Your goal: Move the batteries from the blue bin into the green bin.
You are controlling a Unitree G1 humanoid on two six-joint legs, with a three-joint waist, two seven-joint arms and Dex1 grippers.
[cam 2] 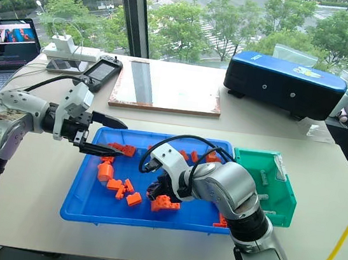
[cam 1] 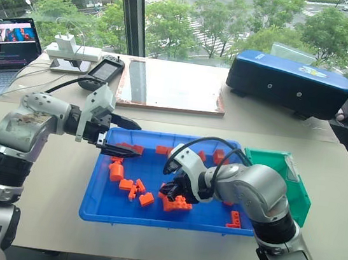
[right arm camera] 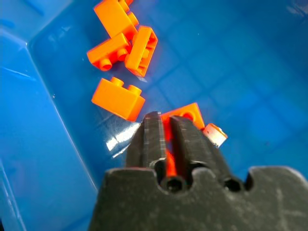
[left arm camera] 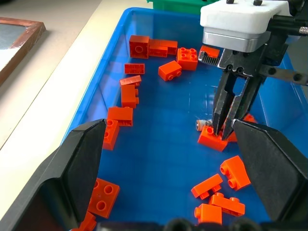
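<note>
While orange bricks (left arm camera: pixel 212 138) crowd the battery (left arm camera: pixel 201 125), right gripper (left arm camera: pixel 226 130) shut, perhaps gripping nothing, left gripper (cam 1: pixel 127 138) spread wide.

Both head views look forward and down over the counter (cam 1: pixel 154 185) toward the windows. The left wrist view looks closely along the blue bin (left arm camera: pixel 159 144). The right wrist view hovers just above the same bin's floor.
</note>
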